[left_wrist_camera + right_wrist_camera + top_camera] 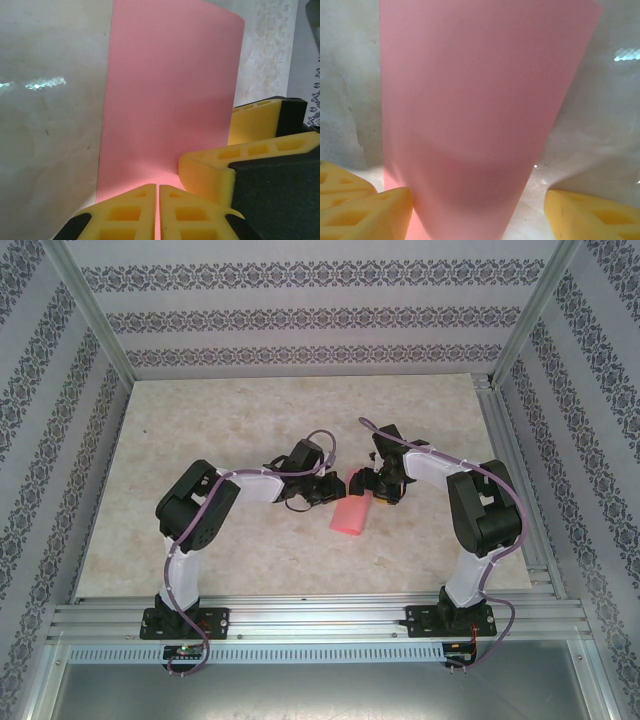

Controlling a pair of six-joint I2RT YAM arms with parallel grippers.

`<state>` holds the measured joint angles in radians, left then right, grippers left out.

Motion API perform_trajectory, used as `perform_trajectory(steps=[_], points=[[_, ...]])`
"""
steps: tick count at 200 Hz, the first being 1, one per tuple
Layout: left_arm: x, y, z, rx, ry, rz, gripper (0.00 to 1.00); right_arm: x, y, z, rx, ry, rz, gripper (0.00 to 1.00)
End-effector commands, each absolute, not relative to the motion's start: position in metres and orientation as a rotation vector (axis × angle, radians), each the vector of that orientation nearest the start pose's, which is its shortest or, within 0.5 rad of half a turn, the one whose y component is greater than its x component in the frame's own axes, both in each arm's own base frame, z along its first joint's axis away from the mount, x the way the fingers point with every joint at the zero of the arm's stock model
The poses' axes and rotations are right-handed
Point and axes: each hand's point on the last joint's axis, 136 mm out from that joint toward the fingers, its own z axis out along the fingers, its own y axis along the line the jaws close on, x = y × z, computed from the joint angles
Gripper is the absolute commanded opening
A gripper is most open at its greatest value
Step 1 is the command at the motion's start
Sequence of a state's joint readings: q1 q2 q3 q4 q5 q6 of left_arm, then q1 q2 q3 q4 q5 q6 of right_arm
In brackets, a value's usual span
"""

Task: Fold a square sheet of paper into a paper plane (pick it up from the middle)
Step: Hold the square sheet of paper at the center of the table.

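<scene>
The square sheet of paper [348,515] is pink-red and lies on the table between my two grippers, appearing as a narrow rectangle with its far end lifted. My left gripper [330,490] is nearly shut over the sheet; in the left wrist view its yellow fingertips [158,186] meet with a thin pink strip between them and the sheet [170,90] stretches away in front. My right gripper [381,490] stands open, and the bowed sheet [480,100] rises between its fingers [370,210]. One right finger [210,172] touches the sheet beside my left fingers. The paper plane is out of view.
The beige marbled tabletop [250,420] is ringed by patterned walls and aluminium posts [90,315]. An aluminium rail [320,615] runs along the near edge by the arm bases. Bare tabletop [45,125] shows left of the sheet.
</scene>
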<state>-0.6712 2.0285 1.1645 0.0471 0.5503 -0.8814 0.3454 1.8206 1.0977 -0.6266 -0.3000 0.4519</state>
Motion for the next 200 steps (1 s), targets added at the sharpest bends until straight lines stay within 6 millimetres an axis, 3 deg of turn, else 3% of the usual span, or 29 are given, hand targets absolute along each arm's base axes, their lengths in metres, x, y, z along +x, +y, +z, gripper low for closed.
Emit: perform_trajectory(steps=[1, 102, 200], points=[[0.334, -0.393, 0.051, 0.031, 2.650, -1.348, 0.12, 0.322, 0.154, -0.005, 0.134, 3.035, 0.399, 0.73], [0.329, -0.386, 0.020, 0.030, 2.738, -1.198, 0.09, 0.326, 0.157, 0.000, 0.135, 3.022, 0.411, 0.73], [0.334, -0.378, 0.024, -0.001, 2.699, -1.159, 0.08, 0.324, 0.155, -0.002, 0.129, 3.030, 0.403, 0.73]])
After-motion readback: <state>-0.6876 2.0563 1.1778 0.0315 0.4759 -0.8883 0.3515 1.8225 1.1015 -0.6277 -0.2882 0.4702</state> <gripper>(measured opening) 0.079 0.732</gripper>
